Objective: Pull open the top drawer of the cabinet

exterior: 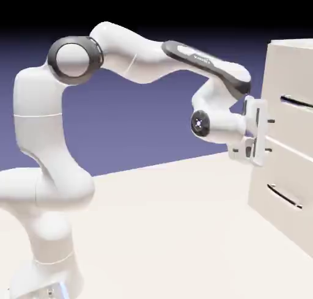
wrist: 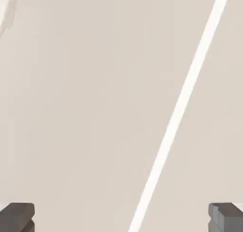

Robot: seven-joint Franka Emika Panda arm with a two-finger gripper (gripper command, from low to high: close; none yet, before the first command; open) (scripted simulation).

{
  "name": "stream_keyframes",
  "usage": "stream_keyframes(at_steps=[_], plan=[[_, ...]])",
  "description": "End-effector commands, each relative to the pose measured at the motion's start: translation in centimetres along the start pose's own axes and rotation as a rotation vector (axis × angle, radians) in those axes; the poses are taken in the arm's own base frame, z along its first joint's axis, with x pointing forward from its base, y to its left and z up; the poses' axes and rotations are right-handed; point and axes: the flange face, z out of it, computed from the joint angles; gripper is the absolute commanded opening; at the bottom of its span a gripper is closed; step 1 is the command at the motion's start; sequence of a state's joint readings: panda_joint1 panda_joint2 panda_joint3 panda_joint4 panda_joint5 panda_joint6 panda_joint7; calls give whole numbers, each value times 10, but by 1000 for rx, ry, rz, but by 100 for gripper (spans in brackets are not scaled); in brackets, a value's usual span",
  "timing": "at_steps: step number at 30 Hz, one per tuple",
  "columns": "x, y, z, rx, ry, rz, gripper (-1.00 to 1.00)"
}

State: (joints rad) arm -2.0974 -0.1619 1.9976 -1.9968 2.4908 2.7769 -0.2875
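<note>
The cream-white cabinet (exterior: 292, 62) stands at the right edge of the exterior view. Its top drawer (exterior: 301, 125) is flush with the front, and its thin dark bar handle (exterior: 297, 102) sits about halfway up it. My gripper (exterior: 269, 135) is open and points at the cabinet front, close to it, below and left of that handle, with nothing between its fingers. The hand view is filled by cream panel (wrist: 85, 107) crossed by a bright slanted line (wrist: 178, 112). Both grey fingertips (wrist: 17, 218) show wide apart at its bottom edge, and no handle shows there.
The lower drawer (exterior: 273, 178) with its own dark handle (exterior: 284, 197) sits under the top one. The pale table (exterior: 171, 224) stretches from the robot's base to the cabinet's foot. The arm arches in from the left.
</note>
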Motion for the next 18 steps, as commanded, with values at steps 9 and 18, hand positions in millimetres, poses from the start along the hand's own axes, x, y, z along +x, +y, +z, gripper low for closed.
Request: stream_keyframes(at_steps=[9,18], plan=[[-26,-48,9,235,-65,234,0],[-28,-60,57,235,-65,234,-100]])
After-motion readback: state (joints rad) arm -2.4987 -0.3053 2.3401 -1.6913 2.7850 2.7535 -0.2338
